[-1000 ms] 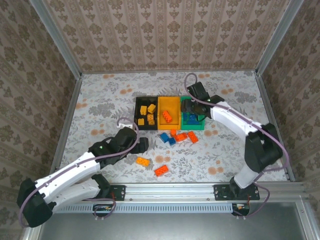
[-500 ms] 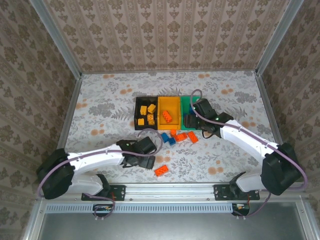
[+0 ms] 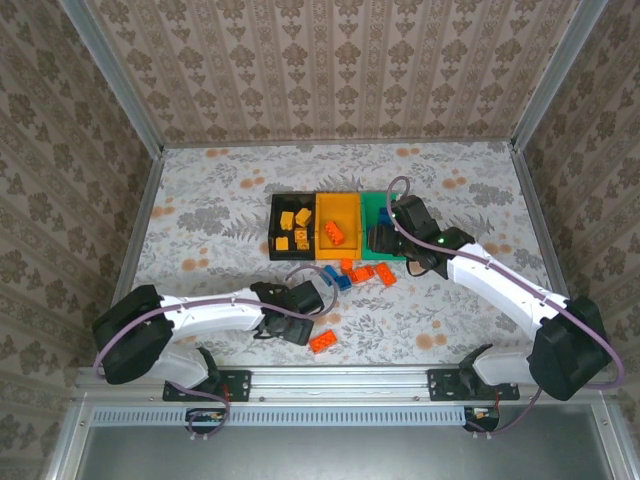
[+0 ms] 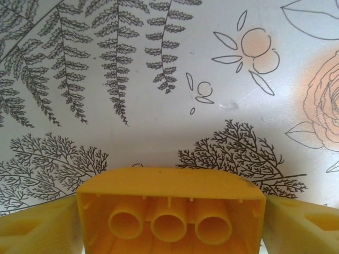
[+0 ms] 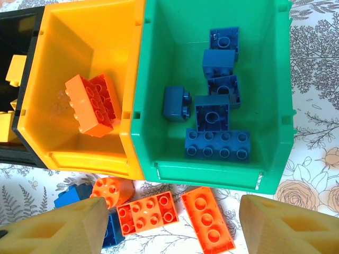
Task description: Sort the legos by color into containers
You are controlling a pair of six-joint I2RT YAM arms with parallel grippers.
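Since a second ago the left arm point(image 3: 200, 312) has swung in low over the tabletop point(image 3: 200, 220). The yellow brick point(image 4: 170, 211) that lay loose there now sits between the left tool's point(image 4: 170, 219) closing fingers point(image 4: 32, 230). Its long axis runs finger to finger, its hollow underside faces the camera, and its lower edge is cut off. The right tool point(image 5: 172, 227) hangs spread and empty just beside the green bin point(image 5: 169, 53), which holds blue bricks point(image 5: 217, 144).
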